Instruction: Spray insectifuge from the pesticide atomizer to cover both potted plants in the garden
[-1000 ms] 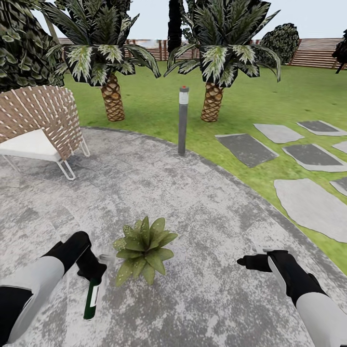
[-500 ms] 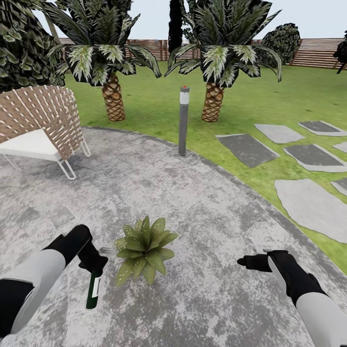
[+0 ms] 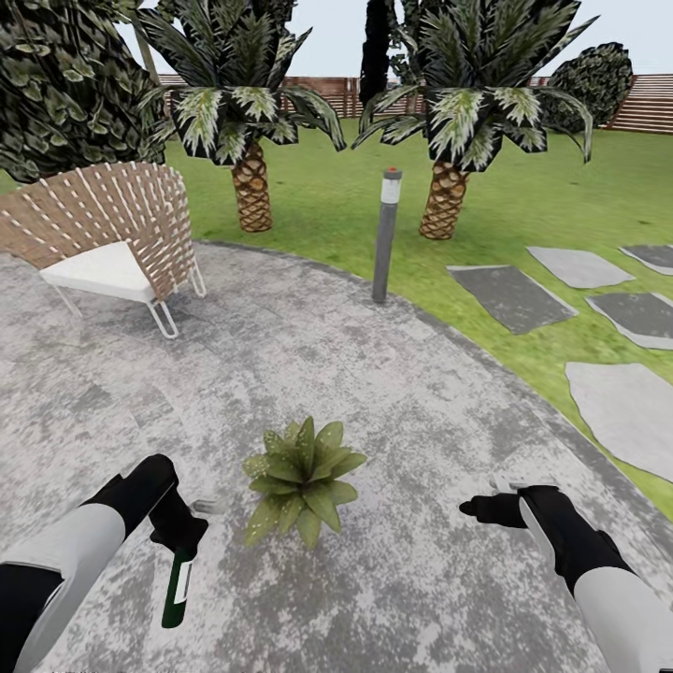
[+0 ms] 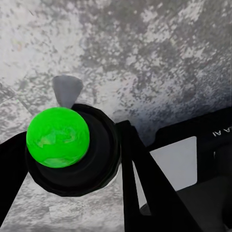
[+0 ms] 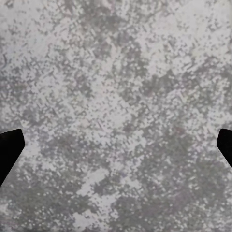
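Slim dark green atomizer bottle (image 3: pixel 176 587), white label — gripped near its top by left tool (image 3: pixel 183 537), hanging just left of light-green leafy rosette (image 3: pixel 303 466). Judged light, rigid, slippery. Right tool (image 3: pixel 481 508) open, empty.

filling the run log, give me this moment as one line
left gripper: shut on pesticide atomizer | right gripper: open, nothing held | potted plant: on grey paving, between arms

Dark green pesticide atomizer (image 3: pixel 177 589) hanging upright beside light-green potted plant (image 3: pixel 304 467) on paving.
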Tool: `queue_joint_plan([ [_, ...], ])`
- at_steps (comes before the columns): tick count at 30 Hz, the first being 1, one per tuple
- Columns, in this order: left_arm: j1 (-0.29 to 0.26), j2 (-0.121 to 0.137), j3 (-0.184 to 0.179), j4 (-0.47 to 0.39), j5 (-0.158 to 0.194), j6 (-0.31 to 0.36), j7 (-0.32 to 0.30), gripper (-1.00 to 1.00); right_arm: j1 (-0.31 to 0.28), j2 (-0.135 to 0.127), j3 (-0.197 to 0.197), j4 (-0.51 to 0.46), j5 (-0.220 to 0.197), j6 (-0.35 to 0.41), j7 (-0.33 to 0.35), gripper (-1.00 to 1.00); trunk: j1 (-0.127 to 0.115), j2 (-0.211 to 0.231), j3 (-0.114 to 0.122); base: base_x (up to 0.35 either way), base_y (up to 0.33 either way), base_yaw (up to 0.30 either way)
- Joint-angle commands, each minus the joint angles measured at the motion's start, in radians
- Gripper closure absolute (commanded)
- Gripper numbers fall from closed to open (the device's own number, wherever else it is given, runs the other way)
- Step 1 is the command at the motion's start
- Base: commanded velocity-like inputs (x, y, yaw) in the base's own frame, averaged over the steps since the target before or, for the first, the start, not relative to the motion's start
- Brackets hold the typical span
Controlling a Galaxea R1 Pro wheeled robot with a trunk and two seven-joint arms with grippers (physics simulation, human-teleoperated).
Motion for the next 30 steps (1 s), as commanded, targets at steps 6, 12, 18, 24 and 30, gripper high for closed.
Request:
queue_joint_plan([
  [6, -0.007, -0.001, 0.0, -0.001, -0.01, 0.004, -0.013, 1.0, 0.0, -0.001, -0.002, -0.002, -0.002, 0.006, 0.002, -1.0, 0.0, 0.0, -0.001, 0.204, -0.066, 0.004],
  [12, -0.052, -0.001, 0.001, -0.002, -0.009, 0.005, -0.015, 1.0, 0.0, -0.001, -0.002, -0.001, -0.002, 0.006, 0.003, -1.0, 0.0, 0.0, -0.001, 0.034, -0.011, -0.001],
  [18, -0.062, -0.002, 0.001, -0.002, -0.009, 0.006, -0.015, 1.0, 0.0, -0.001, -0.002, -0.004, -0.002, 0.006, 0.003, -1.0, 0.0, 0.0, 0.001, 0.001, -0.063, -0.138],
  [24, -0.057, -0.001, 0.001, -0.002, -0.009, 0.006, -0.014, 1.0, 0.0, -0.001, -0.002, -0.004, -0.002, 0.006, 0.002, -1.0, 0.0, 0.0, 0.004, -0.014, -0.065, -0.119],
  [30, -0.056, -0.001, 0.002, -0.002, -0.009, 0.006, -0.014, 1.0, 0.0, -0.001, -0.002, -0.004, -0.002, 0.006, 0.002, -1.0, 0.0, 0.0, 0.004, -0.155, -0.249, 0.044],
])
